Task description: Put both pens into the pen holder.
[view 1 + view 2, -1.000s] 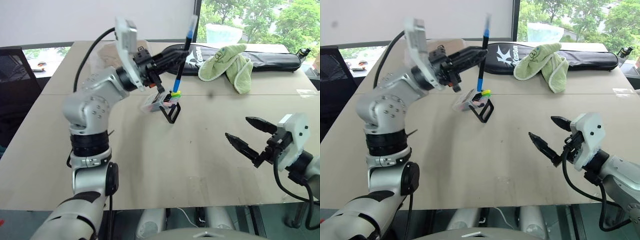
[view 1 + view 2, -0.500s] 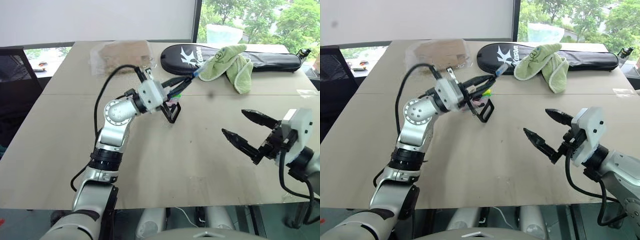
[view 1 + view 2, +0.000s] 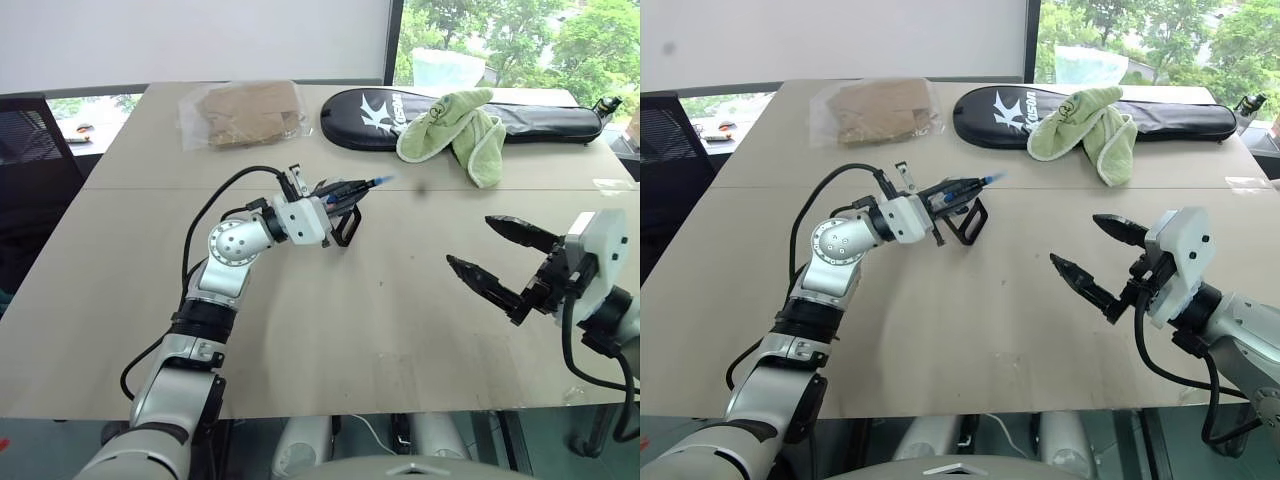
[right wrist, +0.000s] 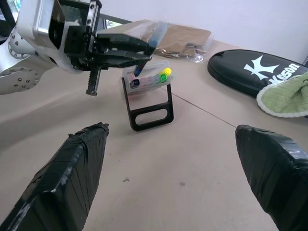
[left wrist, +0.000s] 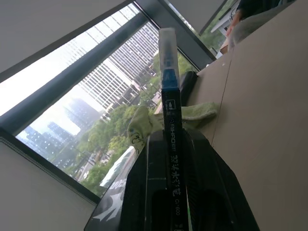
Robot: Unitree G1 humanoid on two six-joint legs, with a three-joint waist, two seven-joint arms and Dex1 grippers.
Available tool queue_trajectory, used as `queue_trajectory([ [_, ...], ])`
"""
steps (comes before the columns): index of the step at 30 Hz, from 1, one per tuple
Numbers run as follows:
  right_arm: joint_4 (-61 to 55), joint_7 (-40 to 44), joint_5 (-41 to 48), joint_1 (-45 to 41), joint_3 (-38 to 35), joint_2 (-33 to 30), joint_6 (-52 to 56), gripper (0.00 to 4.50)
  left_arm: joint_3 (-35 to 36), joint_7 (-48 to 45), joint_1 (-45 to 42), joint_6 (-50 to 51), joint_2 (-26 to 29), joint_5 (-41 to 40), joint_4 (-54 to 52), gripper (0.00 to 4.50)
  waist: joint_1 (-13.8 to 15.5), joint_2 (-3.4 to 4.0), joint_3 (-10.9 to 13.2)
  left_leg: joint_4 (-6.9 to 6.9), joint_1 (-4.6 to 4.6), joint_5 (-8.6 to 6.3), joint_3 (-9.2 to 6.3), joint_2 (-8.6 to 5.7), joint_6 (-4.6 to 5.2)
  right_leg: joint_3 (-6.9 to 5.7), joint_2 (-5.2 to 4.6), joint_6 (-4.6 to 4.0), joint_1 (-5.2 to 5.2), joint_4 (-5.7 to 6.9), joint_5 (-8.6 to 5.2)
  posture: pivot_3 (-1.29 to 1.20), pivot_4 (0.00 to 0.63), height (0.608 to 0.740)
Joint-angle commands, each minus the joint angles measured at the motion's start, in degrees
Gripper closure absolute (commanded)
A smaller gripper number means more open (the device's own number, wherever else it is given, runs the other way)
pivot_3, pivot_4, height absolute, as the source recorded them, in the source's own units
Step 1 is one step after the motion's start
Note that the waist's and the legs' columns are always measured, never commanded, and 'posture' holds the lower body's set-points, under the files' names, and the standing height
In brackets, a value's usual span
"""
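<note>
My left gripper (image 3: 345, 192) is shut on a dark pen (image 5: 169, 120) with a blue end. The pen lies almost level along the fingers, and its blue tip (image 3: 381, 182) pokes out toward the green towel. The pen holder (image 4: 148, 80), a small translucent box with a black loop frame (image 3: 971, 223), sits on the table right under and behind that gripper. Yellow-green and pink marker ends (image 4: 164, 73) show in its mouth. My right gripper (image 3: 470, 242) hovers open over the table's right side, well away from the holder, with nothing between its fingers (image 4: 72, 163).
A long black racket bag (image 3: 540, 118) and a green towel (image 3: 455, 125) lie along the far edge. A clear bag of brown paper (image 3: 245, 112) rests at the far left. A black chair (image 3: 30, 150) stands beyond the table's left edge.
My left arm has come down and its wrist has rolled. The pen swung from upright above the holder to nearly level just over it. The right gripper has stayed in place, open.
</note>
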Motion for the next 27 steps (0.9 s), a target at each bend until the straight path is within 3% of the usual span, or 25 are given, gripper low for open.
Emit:
queue_trajectory([
  [1,-0.9,0.5,0.4,-0.2,-1.5,-0.6,-0.6,0.02,0.2,4.0,-1.2,-3.1,0.7,3.3,1.8,4.43,0.0,0.00,0.0,0.00,0.00,0.00,0.00,0.00,0.00,-0.01,0.00,0.00,0.01,0.00,0.00,0.00,0.150,0.740],
  [6,-0.2,1.2,-0.2,-0.3,-1.1,-0.5,-0.9,0.02,0.4,5.5,-1.9,-5.0,0.9,2.5,5.1,4.43,0.0,0.00,0.0,0.00,0.00,0.00,0.01,0.00,0.00,-0.01,-0.01,0.00,0.00,0.00,0.00,0.00,0.150,0.740],
  [7,-0.2,1.4,-0.4,-0.2,-1.2,-0.5,-1.0,0.02,0.6,5.3,-1.8,-5.0,1.0,1.7,4.9,3.51,0.0,0.00,0.0,0.00,0.00,0.00,0.00,0.00,0.00,-0.01,-0.01,0.00,0.00,0.00,0.00,0.00,0.150,0.740],
  [9,0.1,1.8,-0.6,0.1,-1.4,-0.4,-1.1,0.02,1.1,4.4,-1.5,-4.6,1.5,-0.3,3.6,2.81,0.0,0.00,0.0,0.00,0.00,0.00,-0.01,0.01,0.00,-0.02,-0.01,0.00,0.00,0.00,0.00,0.00,0.150,0.740],
  [11,0.2,2.4,-1.1,1.1,-2.2,-0.4,-1.3,0.02,1.9,0.6,0.9,4.0,1.3,-10.7,-5.0,1.90,-0.1,0.00,0.0,0.00,0.00,0.00,-0.01,0.01,0.00,-0.02,-0.01,0.00,0.00,0.00,0.00,0.00,0.150,0.740],
  [14,0.2,2.8,-3.1,2.6,-3.0,-0.7,-1.5,0.02,1.7,-4.2,6.1,24.3,3.3,-27.9,-21.3,1.90,-0.4,0.02,0.0,0.00,-0.06,0.00,-0.01,0.04,0.00,-0.04,-0.07,0.01,-0.03,-0.03,0.01,0.00,0.150,0.740],
  [18,0.5,3.6,-9.6,6.2,-2.4,-2.1,-2.1,0.02,5.1,0.0,13.4,48.2,9.3,-44.0,-37.1,1.90,-1.3,0.05,0.0,0.00,-0.03,0.00,-0.07,0.08,-0.01,-0.09,-0.43,0.01,0.00,0.02,-0.01,0.00,0.150,0.740],
  [23,1.1,5.9,-15.7,13.8,-3.3,-0.1,-5.7,0.02,11.5,3.7,27.0,63.7,17.9,-51.1,-48.3,1.90,-1.5,0.10,0.0,-0.05,0.14,0.00,-0.04,0.16,-0.01,-0.08,0.02,-0.19,0.03,0.05,-0.15,0.00,0.150,0.740],
  [27,2.9,9.3,-18.2,19.2,-5.0,1.4,-8.6,0.02,16.6,5.8,35.3,68.3,19.4,-53.9,-52.2,1.90,-1.1,0.13,0.0,-0.04,0.16,0.00,0.00,0.19,-0.02,-0.04,0.02,-0.02,0.06,0.04,-0.29,0.00,0.150,0.740],
])
